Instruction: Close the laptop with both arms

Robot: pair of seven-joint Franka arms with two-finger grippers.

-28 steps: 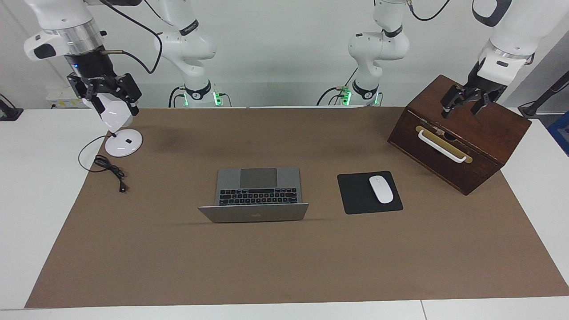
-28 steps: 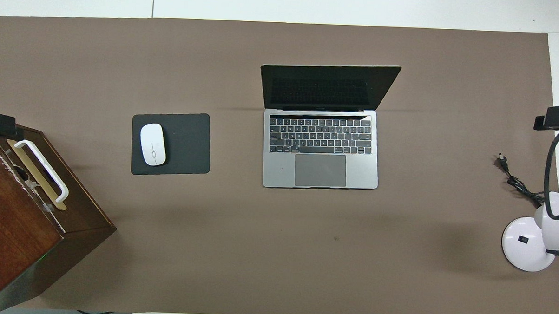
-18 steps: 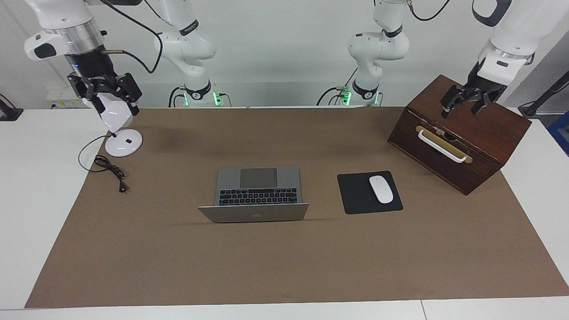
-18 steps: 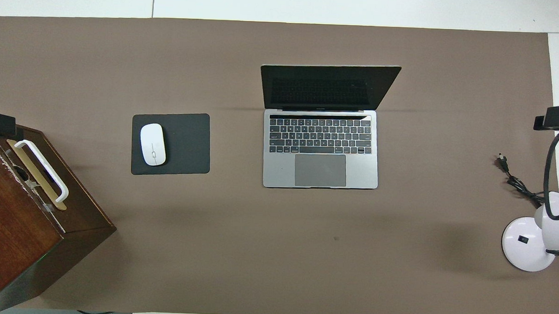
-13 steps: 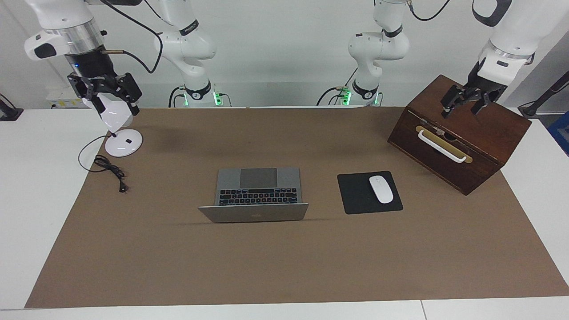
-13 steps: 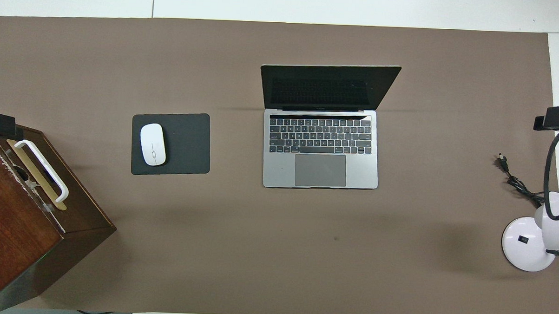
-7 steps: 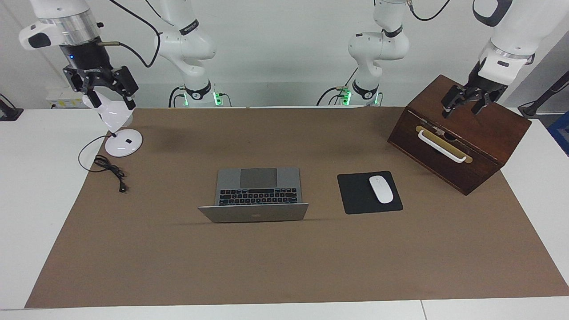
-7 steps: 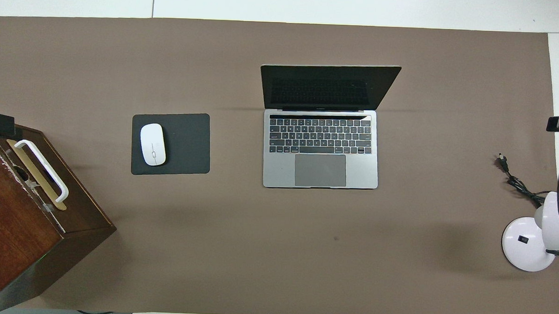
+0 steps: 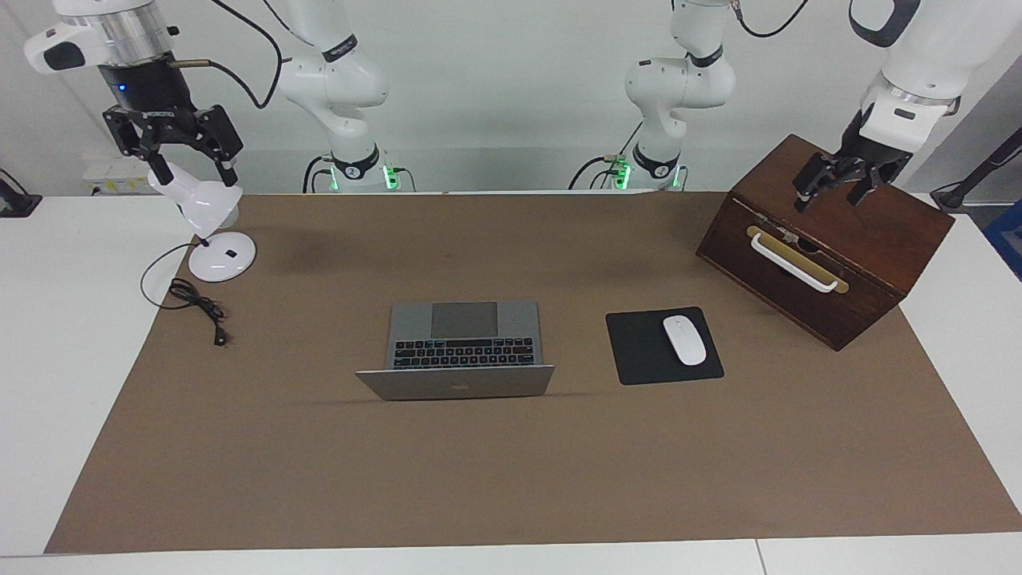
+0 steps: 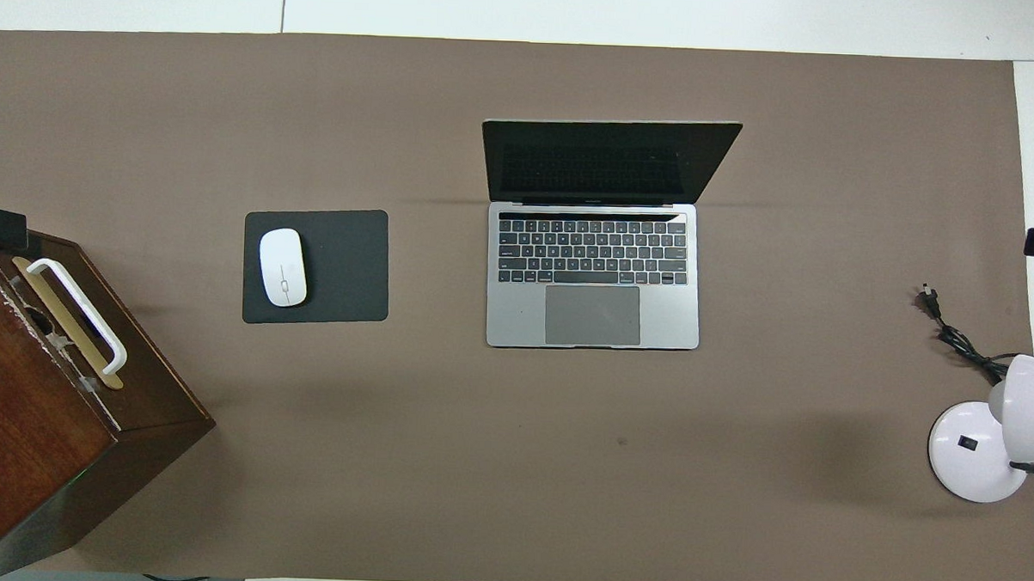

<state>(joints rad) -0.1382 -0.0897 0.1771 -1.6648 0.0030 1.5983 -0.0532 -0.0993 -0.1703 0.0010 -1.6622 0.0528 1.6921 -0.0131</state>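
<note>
The silver-grey laptop (image 9: 463, 347) lies open in the middle of the brown mat, its lid upright and its dark screen (image 10: 603, 160) turned toward the robots. Black keys and the grey trackpad (image 10: 592, 315) show in the overhead view. My right gripper (image 9: 194, 170) hangs open just above the white lamp's head (image 9: 200, 201), at the right arm's end of the table, with nothing held. Over the top of the wooden box (image 9: 866, 224), my left gripper (image 9: 832, 194) is open and empty. Both grippers are well away from the laptop.
A white mouse (image 9: 684, 339) rests on a black mouse pad (image 9: 635, 347) beside the laptop, toward the left arm's end. The wooden box has a white handle (image 10: 82, 314). The lamp's round base (image 10: 967, 452) and a black cable (image 10: 954, 336) lie at the right arm's end.
My right gripper has moved only slightly and is still just above the lamp's head. The left gripper and the laptop have stayed put.
</note>
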